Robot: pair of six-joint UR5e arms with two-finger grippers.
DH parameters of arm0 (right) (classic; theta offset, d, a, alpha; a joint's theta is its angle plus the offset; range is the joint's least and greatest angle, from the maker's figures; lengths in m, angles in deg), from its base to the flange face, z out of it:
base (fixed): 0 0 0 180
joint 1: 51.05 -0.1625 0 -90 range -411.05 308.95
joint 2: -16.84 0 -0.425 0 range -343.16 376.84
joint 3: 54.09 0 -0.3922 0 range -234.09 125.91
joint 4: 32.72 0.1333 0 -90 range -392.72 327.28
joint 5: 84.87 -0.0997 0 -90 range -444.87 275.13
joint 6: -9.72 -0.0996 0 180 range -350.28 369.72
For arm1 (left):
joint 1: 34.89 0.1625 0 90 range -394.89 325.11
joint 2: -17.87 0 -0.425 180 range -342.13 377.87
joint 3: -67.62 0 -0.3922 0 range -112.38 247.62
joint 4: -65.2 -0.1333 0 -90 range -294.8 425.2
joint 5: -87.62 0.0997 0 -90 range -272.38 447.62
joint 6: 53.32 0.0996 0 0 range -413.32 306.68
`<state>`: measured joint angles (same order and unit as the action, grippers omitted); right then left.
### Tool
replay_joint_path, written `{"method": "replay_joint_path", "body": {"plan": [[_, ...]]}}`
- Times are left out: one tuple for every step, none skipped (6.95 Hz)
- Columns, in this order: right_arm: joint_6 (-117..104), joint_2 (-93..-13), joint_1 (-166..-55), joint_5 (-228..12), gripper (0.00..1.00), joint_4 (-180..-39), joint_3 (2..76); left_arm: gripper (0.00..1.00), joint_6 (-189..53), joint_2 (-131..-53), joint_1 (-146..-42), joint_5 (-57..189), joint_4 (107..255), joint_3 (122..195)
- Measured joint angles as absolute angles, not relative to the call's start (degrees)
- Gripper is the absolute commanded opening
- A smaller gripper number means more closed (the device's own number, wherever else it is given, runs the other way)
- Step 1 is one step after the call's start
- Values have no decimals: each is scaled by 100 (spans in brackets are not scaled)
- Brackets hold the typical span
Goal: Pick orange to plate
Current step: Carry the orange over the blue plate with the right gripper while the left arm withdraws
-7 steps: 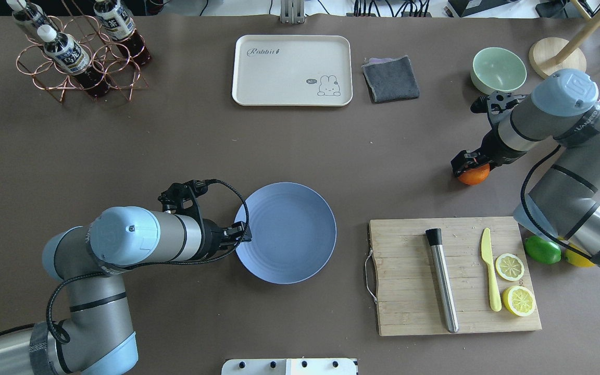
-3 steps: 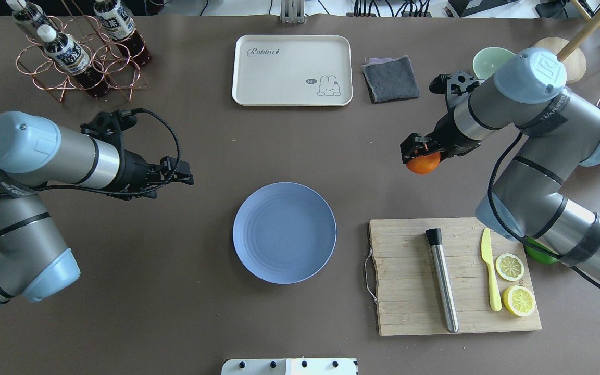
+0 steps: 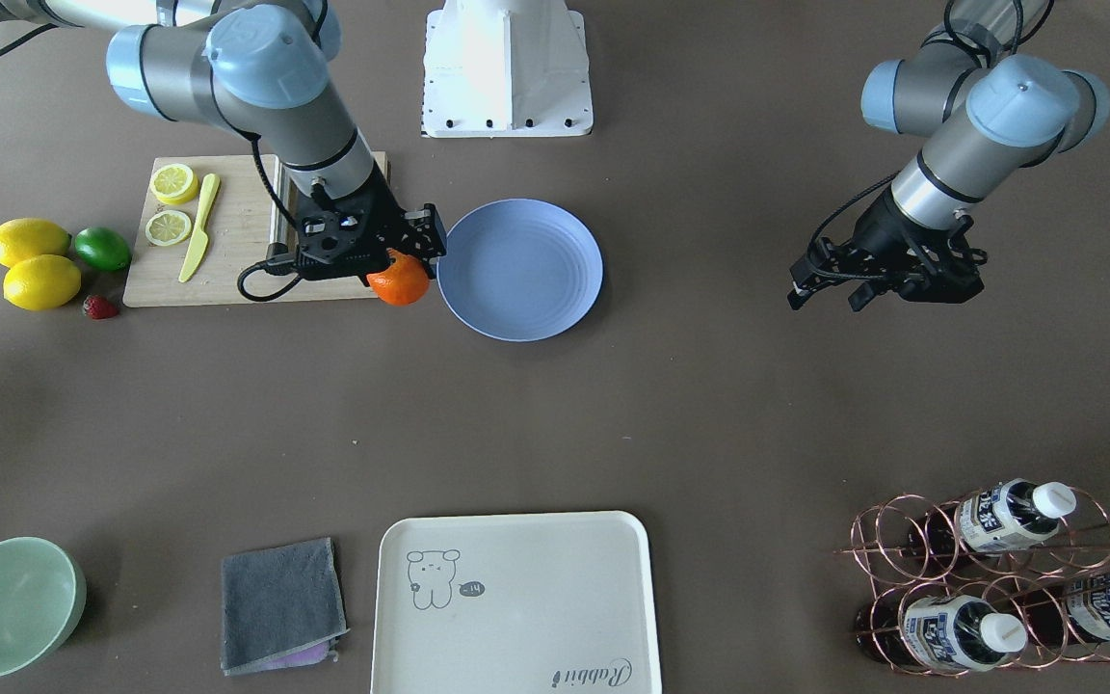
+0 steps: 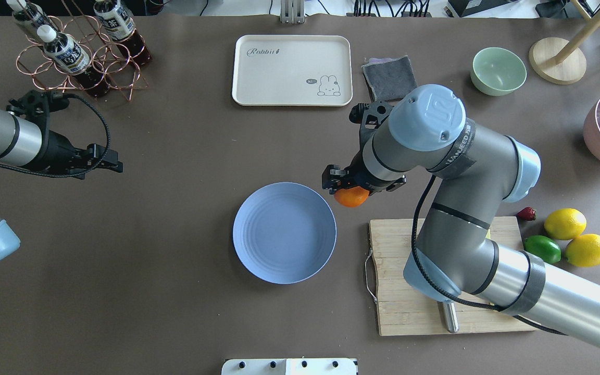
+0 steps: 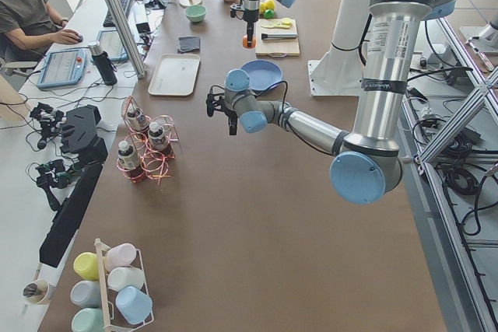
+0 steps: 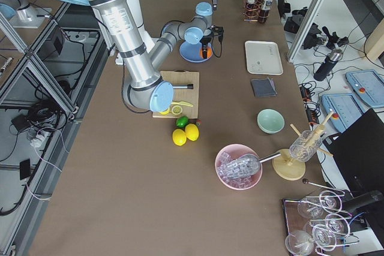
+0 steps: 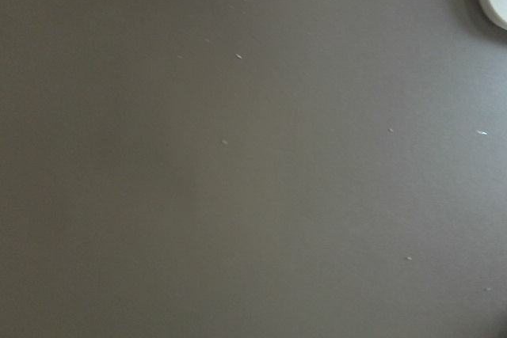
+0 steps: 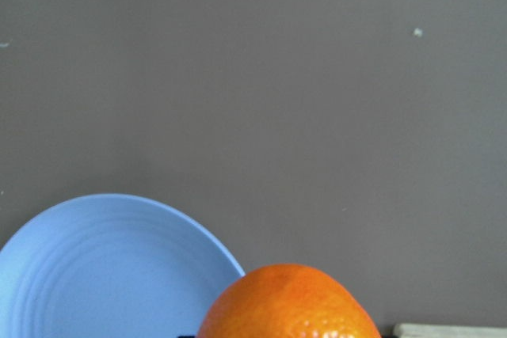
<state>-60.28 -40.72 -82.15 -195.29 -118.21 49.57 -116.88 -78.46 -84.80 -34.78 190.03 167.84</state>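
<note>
Carrying: we've got the small round bright-orange fruit, the orange (image 4: 352,197), riding under the right hand (image 4: 346,186). It looks to be off the brown table (image 4: 185,135) and hangs just beside the plate's rim, not over it yet.
Right hand: the jaws are closed on the orange from above, and most of the fruit bulges out below the fingers.
Left hand: the left hand (image 3: 825,295) has its fingers spread with nothing in them. It hovers over bare table, well apart from the plate.
Plate: the round flat pale blue-lavender plate (image 4: 279,234) lies bare in mid-table, between the wooden cutting board (image 4: 399,260) and the left arm's side.
Feel of the fruit: we reckon it is fairly light and firm. The pebbled rind should give the pads some bite, and it won't shatter, though a hard squeeze could bruise it.
Where to hold: across the widest part, we'd say. This grip looks high on the fruit, so a jolt might squirt it out downward.
Watch for: it's a ball, and the plate is shallow. Dropped from height or near the rim, it could well roll off, so low and central looks the safer release.
</note>
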Motion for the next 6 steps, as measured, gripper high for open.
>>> {"method": "replay_joint_path", "body": {"plan": [[-6216, -3848, -7899, -19276, 0, -11894, 4843, 96, -11273, -7702, -8634, -3498, 19019, 16663], [-6430, -3535, -7668, -19088, 0, -11916, 4564, 96, -10953, -7587, -8762, -3506, 19043, 16556], [-6593, -3240, -7502, -18902, 0, -11913, 4218, 96, -10740, -7511, -8861, -3513, 19055, 16472], [-6655, -3082, -7416, -18793, 0, -11893, 3937, 96, -10620, -7458, -8914, -3513, 19062, 16416], [-6667, -3025, -7375, -18733, 0, -11876, 3759, 96, -10552, -7420, -8943, -3510, 19067, 16387], [-6667, -2993, -7342, -18684, 0, -11826, 3619, 96, -10523, -7400, -8972, -3510, 19070, 16375]]}}
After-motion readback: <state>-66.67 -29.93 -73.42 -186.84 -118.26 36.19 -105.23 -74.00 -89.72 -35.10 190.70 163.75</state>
